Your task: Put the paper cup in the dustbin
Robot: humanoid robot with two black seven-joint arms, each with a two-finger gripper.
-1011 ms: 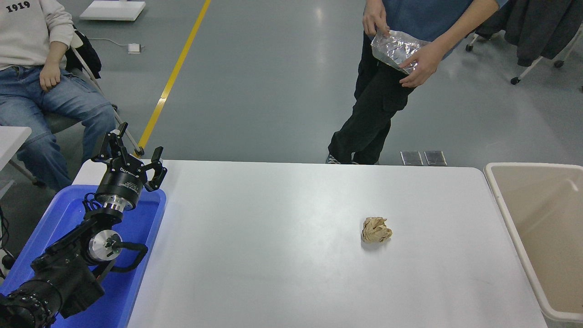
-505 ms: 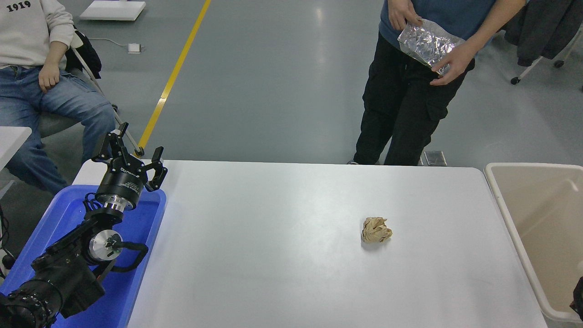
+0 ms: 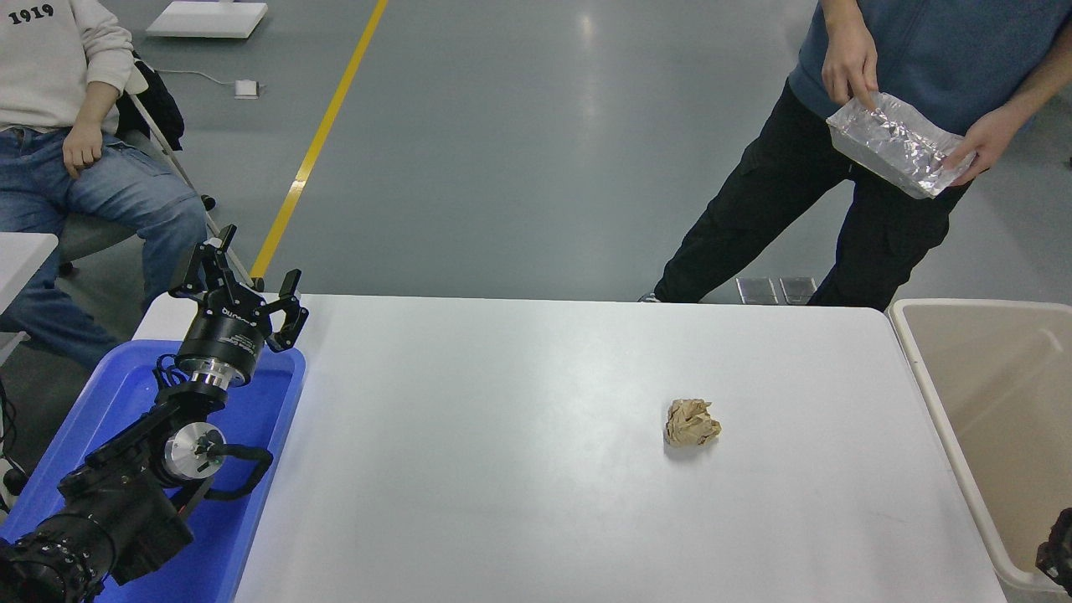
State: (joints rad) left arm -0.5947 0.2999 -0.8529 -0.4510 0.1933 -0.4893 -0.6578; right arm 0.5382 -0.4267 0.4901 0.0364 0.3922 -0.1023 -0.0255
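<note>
No paper cup shows in the head view; it is hidden or out of view. The beige dustbin [image 3: 930, 402] stands at the table's right end, its inside bare where visible. My left gripper [image 3: 251, 272] is parked at the lower left above the blue tray [image 3: 268, 410], fingers spread and empty. Only a small black part of my right arm [image 3: 1057, 546] shows at the lower right edge, over the dustbin's near rim.
A crumpled tan paper ball [image 3: 693, 422] lies on the white table [image 3: 502, 419], right of centre. A person stands at the far right holding a foil tray [image 3: 900, 144] in both hands. Another person sits at the far left.
The standing person has stepped to the right with the foil tray. A black part of my right arm has come into view at the lower right edge. The left arm has not moved.
</note>
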